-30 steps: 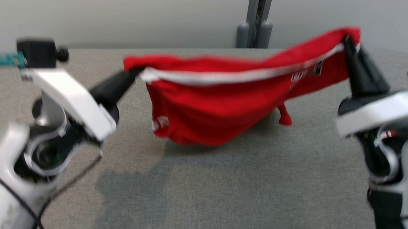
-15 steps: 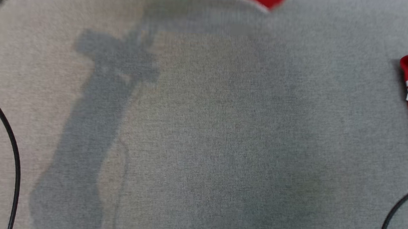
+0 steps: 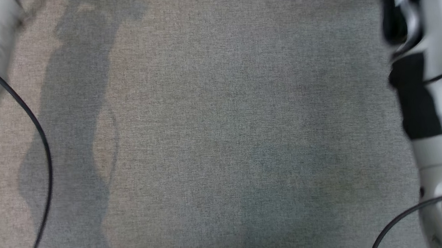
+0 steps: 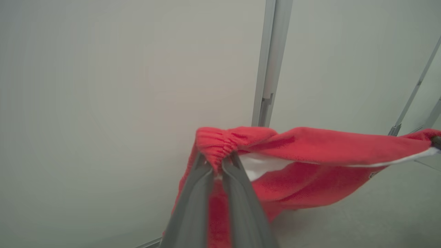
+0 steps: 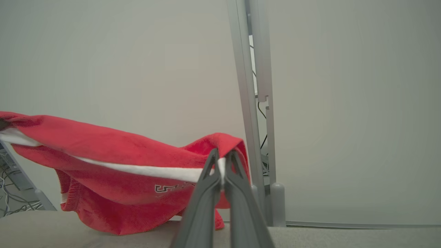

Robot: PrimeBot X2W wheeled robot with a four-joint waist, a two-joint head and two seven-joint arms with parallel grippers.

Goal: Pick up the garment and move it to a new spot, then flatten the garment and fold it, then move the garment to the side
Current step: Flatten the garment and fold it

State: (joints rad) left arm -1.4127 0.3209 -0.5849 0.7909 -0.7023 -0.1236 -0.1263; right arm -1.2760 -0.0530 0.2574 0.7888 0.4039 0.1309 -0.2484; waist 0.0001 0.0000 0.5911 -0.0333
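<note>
red fleece garment (image 5: 113, 148), perhaps shorts, lettering (image 5: 168, 188) half hidden; clamped at each end by left gripper (image 4: 217, 159) and right gripper (image 5: 224, 155), above grey fabric tabletop (image 3: 220, 139); pale wall (image 5: 344, 103) behind.

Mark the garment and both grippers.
garment (image 5: 113, 148), right wrist view, red cloth above white stripe
left gripper (image 4: 218, 162), left wrist view, between its fingertips
right gripper (image 5: 223, 157), right wrist view, between its fingertips

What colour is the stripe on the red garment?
White; the stripe on the garment shows best in the right wrist view.
</note>
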